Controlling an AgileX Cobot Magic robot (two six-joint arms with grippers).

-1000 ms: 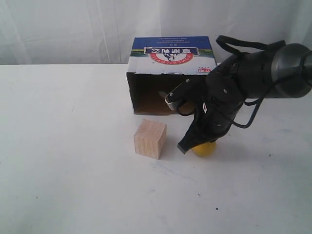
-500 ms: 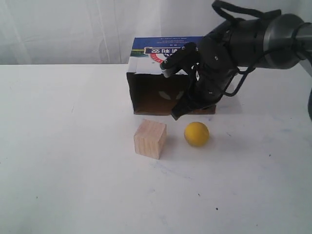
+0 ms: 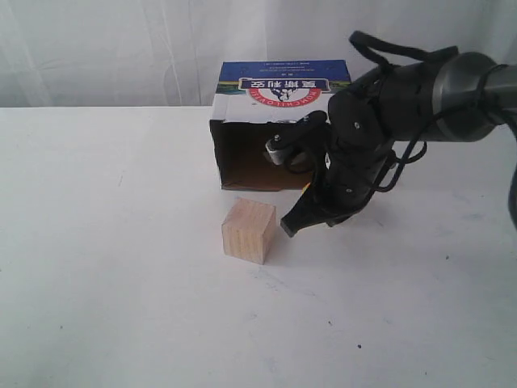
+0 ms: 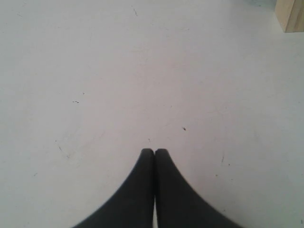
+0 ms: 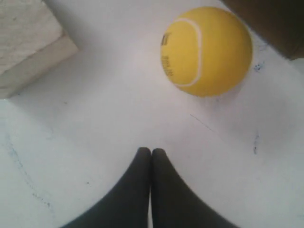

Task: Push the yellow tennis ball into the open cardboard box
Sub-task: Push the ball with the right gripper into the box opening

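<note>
If pushing with the right pincer (image 5: 151,151), shut tip to tip, meet the yellow tennis ball (image 5: 206,50), loose on the worktop (image 5: 95,118) near the open cardboard box (image 3: 284,85), squarely on its side away from the box. Light and smooth; probably veers from any off-centre touch.

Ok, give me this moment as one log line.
right gripper: shut, near yellow tennis ball, not touching | ball: on table, outside cardboard box | left gripper: shut

The right pincer (image 5: 151,151), tips together, lies near the yellow tennis ball (image 5: 206,50).
</note>
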